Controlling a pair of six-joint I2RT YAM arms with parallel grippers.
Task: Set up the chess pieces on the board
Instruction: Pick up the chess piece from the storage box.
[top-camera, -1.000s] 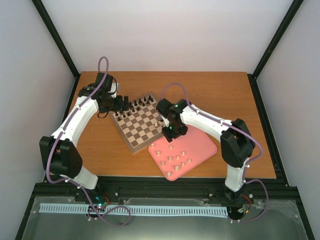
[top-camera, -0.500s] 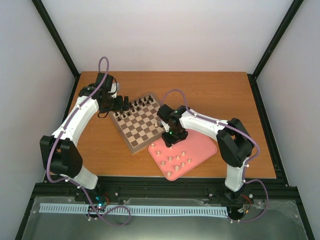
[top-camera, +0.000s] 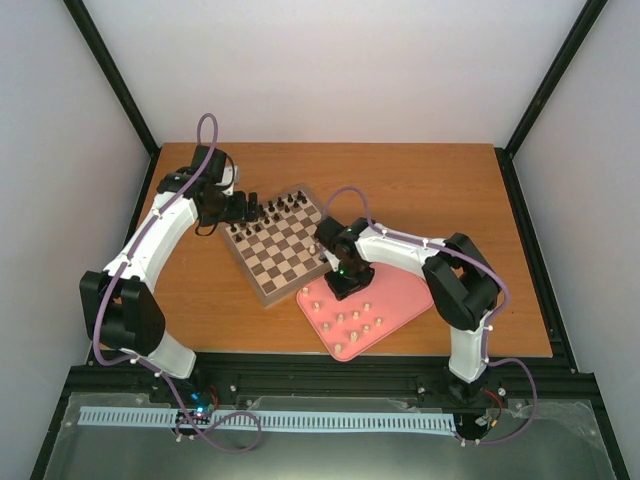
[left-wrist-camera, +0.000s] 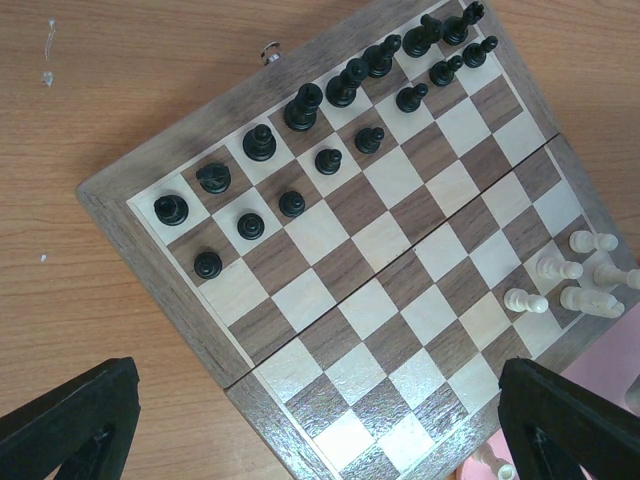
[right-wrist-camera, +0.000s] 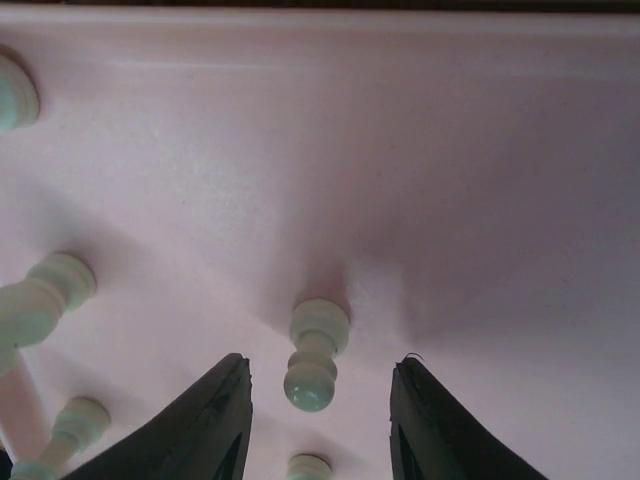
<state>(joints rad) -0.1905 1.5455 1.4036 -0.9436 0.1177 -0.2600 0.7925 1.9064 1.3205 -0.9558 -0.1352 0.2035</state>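
A pale pawn sits on the pink tray between the right arm's fingers, which are lowered on either side of it, apart and not touching it. Ten or so more pale chess pieces are scattered across the same tray. Five more pale pieces stand at the corner of the board nearest the tray. The board lies angled on the wooden surface, its far rows filled with dark pieces, and the left arm's fingers hover wide apart at its far-left edge.
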